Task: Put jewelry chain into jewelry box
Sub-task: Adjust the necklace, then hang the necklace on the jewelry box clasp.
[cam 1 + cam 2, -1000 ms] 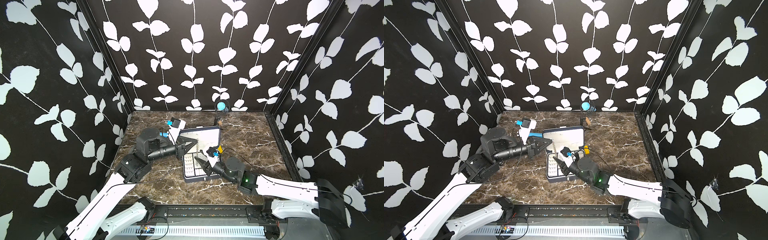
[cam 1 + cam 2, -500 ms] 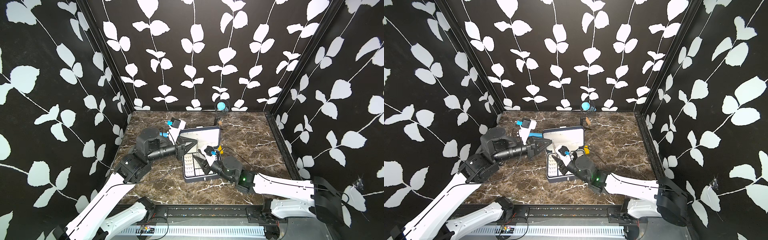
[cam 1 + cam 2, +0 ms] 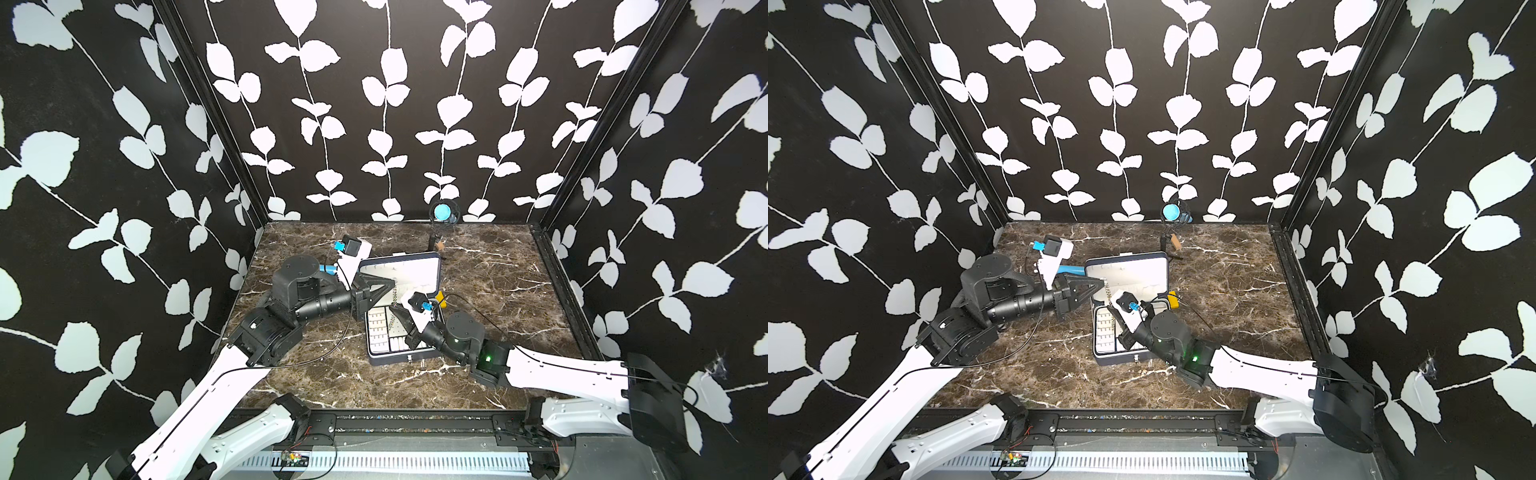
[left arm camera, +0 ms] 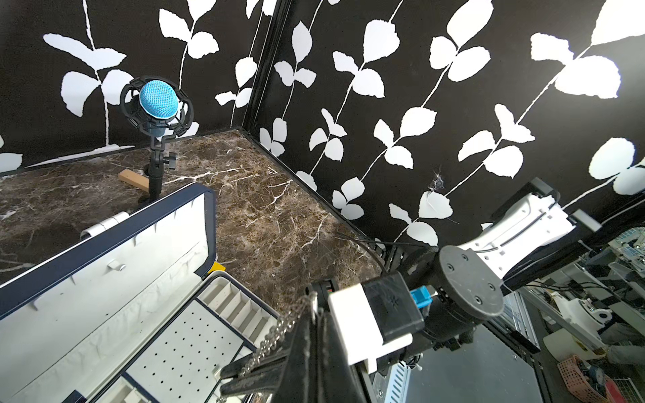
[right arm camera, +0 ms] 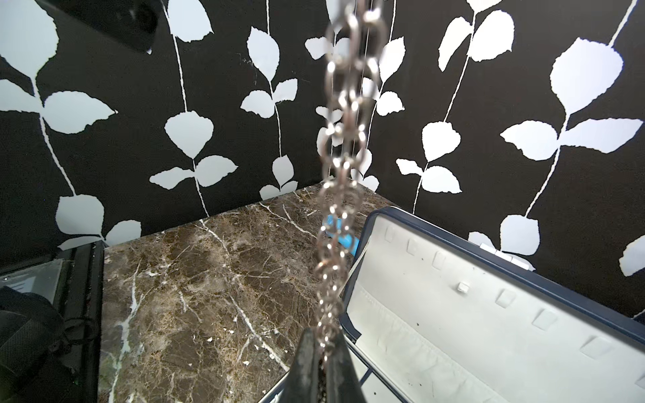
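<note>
Right hand [image 5: 321,343] closed since; grips jewelry chain [image 5: 345,139] over jewelry box [image 5: 436,331] (open).

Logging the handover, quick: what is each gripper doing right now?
Left gripper: closed on the jewelry chain, upper end.
Right gripper: closed on the jewelry chain, near the middle.

The silvery jewelry chain [image 3: 393,296] hangs straight above the open, white-lined navy jewelry box [image 3: 397,358].

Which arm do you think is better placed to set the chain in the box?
Probably right: the right gripper pinches the jewelry chain near its middle, over the jewelry box; the left gripper holds the top.
</note>
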Robot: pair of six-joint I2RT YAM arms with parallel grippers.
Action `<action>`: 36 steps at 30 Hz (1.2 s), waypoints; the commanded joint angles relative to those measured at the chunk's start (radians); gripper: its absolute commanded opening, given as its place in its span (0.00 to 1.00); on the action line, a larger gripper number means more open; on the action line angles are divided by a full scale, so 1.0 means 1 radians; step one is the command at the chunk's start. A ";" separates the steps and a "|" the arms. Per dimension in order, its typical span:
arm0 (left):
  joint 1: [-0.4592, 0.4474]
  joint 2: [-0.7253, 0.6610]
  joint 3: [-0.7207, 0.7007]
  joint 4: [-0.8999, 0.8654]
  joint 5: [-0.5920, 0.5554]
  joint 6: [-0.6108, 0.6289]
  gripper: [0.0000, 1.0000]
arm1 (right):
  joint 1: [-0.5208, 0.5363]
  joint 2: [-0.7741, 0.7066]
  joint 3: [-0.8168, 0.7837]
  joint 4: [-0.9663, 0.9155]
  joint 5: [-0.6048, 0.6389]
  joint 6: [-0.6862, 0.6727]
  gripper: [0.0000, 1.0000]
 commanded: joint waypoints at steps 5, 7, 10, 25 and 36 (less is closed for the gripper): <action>0.005 -0.016 0.020 0.006 -0.024 0.019 0.00 | -0.003 -0.024 0.003 0.037 0.003 -0.004 0.00; 0.005 -0.020 0.006 0.015 -0.082 0.016 0.00 | -0.007 -0.032 0.006 0.019 0.018 0.003 0.00; 0.005 -0.027 -0.034 0.061 -0.218 -0.011 0.00 | -0.047 -0.046 0.014 -0.018 0.022 0.053 0.00; 0.005 0.153 -0.342 0.632 -0.610 -0.251 0.00 | -0.287 0.172 0.235 -0.120 -0.057 0.182 0.00; 0.005 0.261 -0.322 0.644 -0.638 -0.192 0.00 | -0.345 0.329 0.298 -0.037 -0.103 0.249 0.00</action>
